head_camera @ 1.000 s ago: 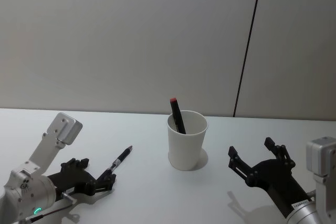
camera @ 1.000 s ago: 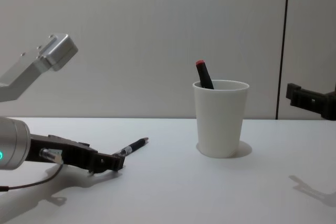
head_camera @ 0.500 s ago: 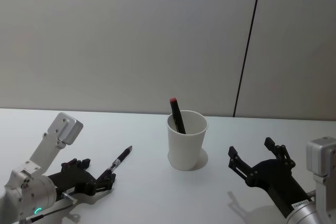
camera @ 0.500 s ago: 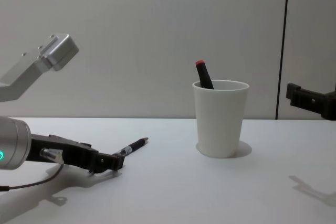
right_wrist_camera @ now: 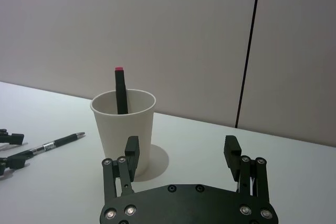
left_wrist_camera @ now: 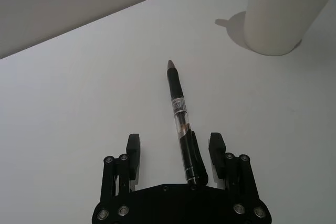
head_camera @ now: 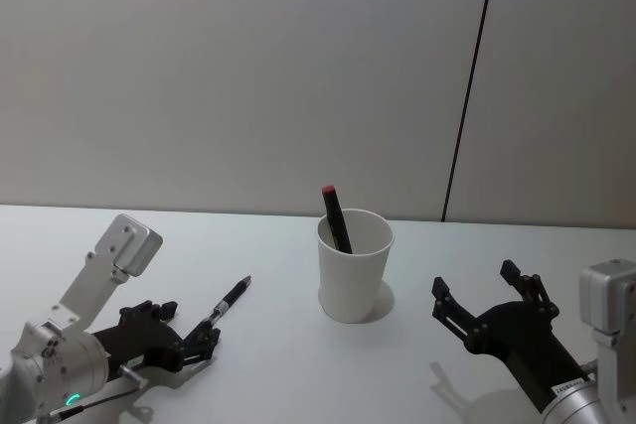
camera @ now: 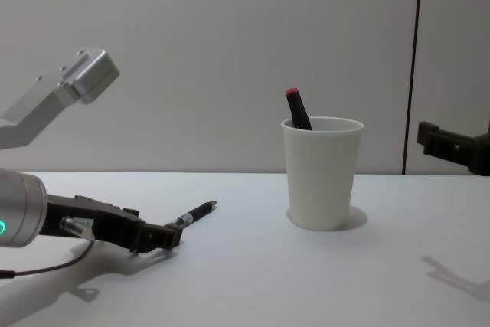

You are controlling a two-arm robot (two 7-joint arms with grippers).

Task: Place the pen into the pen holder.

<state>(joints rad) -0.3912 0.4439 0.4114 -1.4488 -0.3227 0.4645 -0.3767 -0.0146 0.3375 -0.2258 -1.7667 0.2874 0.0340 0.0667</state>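
Note:
A black pen (head_camera: pixel 229 301) with a clear barrel lies flat on the white table (head_camera: pixel 278 374), left of the pen holder, its tip pointing to the back and right, toward the wall. My left gripper (left_wrist_camera: pixel 175 140) is low over the table and open. Its fingers (left_wrist_camera: pixel 134 148) stand either side of the pen's (left_wrist_camera: pixel 180 114) rear end without touching it. The pen holder (head_camera: pixel 354 270) is a white paper cup standing upright at the table's middle, with a black red-capped marker (head_camera: pixel 333 211) leaning inside. My right gripper (head_camera: pixel 477 282) hovers open to the right of the pen holder (right_wrist_camera: pixel 126 124), apart from it.
A plain grey wall with a dark vertical seam (head_camera: pixel 472 86) rises behind the table. The left arm's silver link (camera: pixel 69 86) sticks up above the table on the left. In the chest view the right gripper (camera: pixel 452 147) shows at the right edge.
The left arm's upper link has shifted slightly. The left gripper remains open around the pen's rear end. The pen, cup and right arm have not moved.

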